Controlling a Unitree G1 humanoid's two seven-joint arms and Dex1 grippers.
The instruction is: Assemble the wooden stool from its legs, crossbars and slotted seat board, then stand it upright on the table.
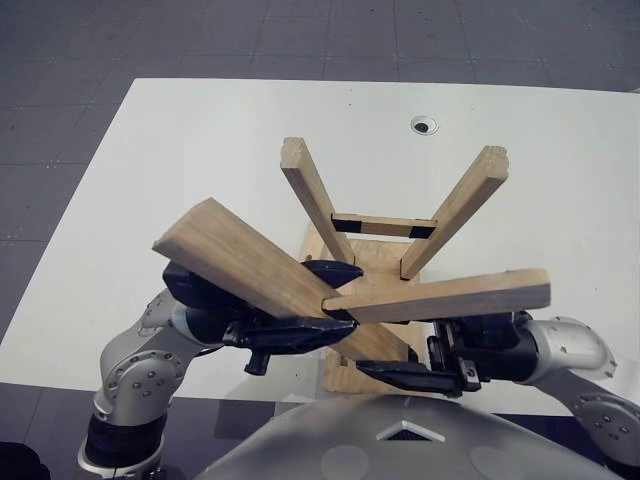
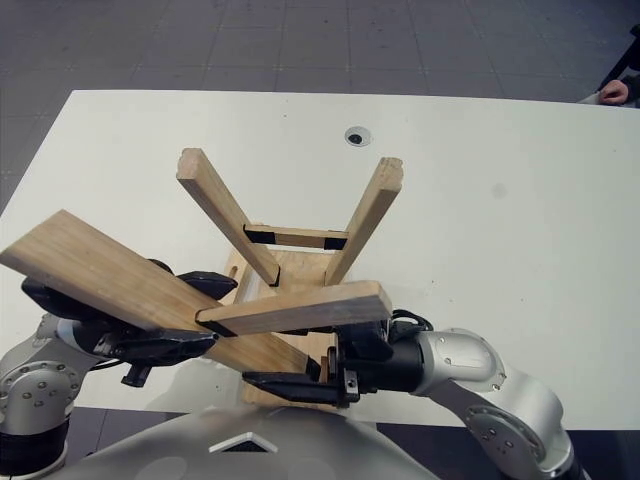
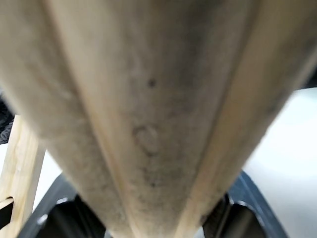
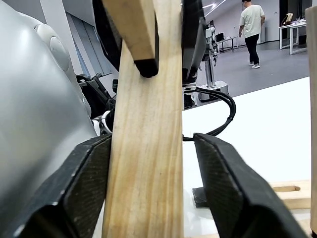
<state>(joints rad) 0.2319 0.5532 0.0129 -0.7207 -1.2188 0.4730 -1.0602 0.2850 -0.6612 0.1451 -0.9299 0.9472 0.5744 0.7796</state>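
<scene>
2 legs (image 1: 250, 265) crossing over seat board (image 1: 375, 258), table hole (image 1: 424, 125) beyond

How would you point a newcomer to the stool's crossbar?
On the white table lies the seat board, with two far legs rising from it in a V. The crossbar bridges them low down: short, level, with black ends, unlike the long, slanted, plain legs.

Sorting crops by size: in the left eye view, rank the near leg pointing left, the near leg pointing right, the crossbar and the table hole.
Leg pointing left (nearness inflates it)
Leg pointing right
Crossbar
Table hole
</scene>
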